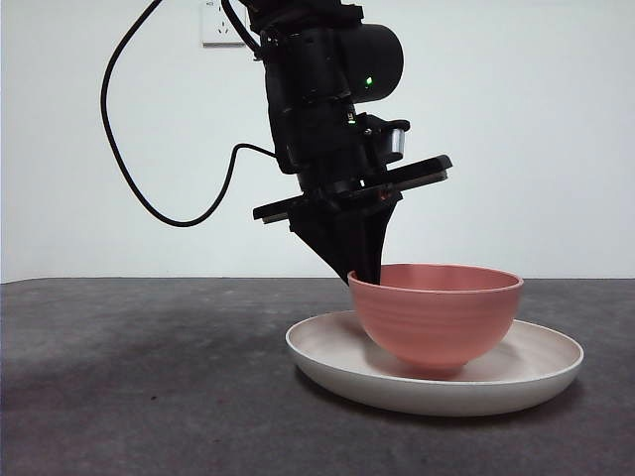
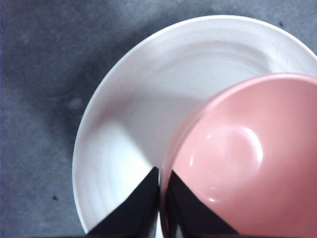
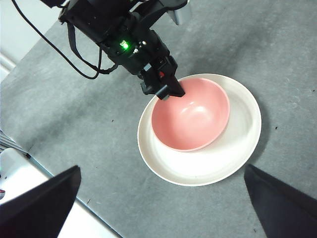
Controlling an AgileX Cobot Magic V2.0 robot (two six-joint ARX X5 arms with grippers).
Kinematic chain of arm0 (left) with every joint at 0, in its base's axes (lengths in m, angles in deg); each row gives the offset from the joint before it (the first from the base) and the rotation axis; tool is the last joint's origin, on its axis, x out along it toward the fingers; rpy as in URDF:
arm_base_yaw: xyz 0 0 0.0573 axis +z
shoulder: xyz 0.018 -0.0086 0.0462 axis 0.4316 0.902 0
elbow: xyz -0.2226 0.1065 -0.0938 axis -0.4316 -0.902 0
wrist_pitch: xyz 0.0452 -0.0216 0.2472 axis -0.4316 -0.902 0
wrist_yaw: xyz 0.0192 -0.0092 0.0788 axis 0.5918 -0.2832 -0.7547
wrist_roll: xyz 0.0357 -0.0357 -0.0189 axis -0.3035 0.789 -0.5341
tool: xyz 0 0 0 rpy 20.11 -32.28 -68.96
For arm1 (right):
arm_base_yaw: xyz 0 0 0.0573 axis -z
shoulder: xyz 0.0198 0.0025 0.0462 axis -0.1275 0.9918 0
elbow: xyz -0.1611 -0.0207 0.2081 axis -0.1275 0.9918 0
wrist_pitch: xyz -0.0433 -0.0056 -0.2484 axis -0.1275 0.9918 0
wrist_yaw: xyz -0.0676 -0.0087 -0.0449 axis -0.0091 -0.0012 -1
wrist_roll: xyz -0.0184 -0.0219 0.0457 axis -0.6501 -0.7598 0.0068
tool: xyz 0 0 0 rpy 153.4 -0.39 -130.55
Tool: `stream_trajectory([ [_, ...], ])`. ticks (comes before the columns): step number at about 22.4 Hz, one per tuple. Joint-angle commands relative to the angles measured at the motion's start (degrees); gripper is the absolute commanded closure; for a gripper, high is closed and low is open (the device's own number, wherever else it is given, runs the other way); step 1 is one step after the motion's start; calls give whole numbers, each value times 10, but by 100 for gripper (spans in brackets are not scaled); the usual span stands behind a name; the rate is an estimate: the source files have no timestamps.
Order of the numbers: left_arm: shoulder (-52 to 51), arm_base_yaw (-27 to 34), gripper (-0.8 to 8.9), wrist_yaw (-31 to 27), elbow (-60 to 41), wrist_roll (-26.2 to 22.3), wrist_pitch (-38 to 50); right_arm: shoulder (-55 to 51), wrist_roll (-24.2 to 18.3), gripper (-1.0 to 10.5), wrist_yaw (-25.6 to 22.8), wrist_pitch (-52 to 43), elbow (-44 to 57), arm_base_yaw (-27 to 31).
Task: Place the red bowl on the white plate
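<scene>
1. Front view: the deep, ridged salmon-pink bowl (image 1: 437, 315) sits inside the wide, shallow cream plate (image 1: 327, 354) on the grey tabletop (image 1: 139, 377).
2. Left gripper (image 2: 159, 198) pinches the bowl's rim, fingers (image 2: 136, 210) narrow, one on each side.
3. Right gripper (image 3: 163, 198) hangs high above, fingers wide apart.

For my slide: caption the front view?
Left tool grips the red bowl's rim, bowl resting on the white plate.

Lab bench, grey tabletop (image 1: 149, 377), bare white wall (image 1: 546, 119)
</scene>
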Motion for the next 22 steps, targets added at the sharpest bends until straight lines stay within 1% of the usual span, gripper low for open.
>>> stream_trajectory([
  [1,15,-4,783,-2,16,-1,0,2,-2,395,1,-7,-11,-2],
  [5,15,-4,775,-1,16,-2,-4,2,-2,395,1,-7,-11,-2],
  [6,15,-4,745,-1,16,-3,-7,2,-2,395,1,-7,-11,-2],
  [9,15,-4,590,-1,16,-3,-5,2,-2,395,1,-7,-11,-2],
  [12,15,-4,396,-1,16,-3,10,2,-2,396,1,-5,-11,-2],
  [13,14,-4,355,-1,16,-4,9,2,-2,395,1,-5,-11,-2],
  [14,14,-3,340,-1,16,-6,7,2,-2,396,1,-5,-11,-2],
  [18,-13,-2,337,-1,16,-26,-7,2,-2,395,1,-5,-11,-2],
  [21,-59,-2,242,-1,16,-30,-17,2,-2,395,1,-5,-11,-2],
  [22,-78,-2,242,-1,16,-35,-27,2,-2,395,1,-5,-11,-2],
])
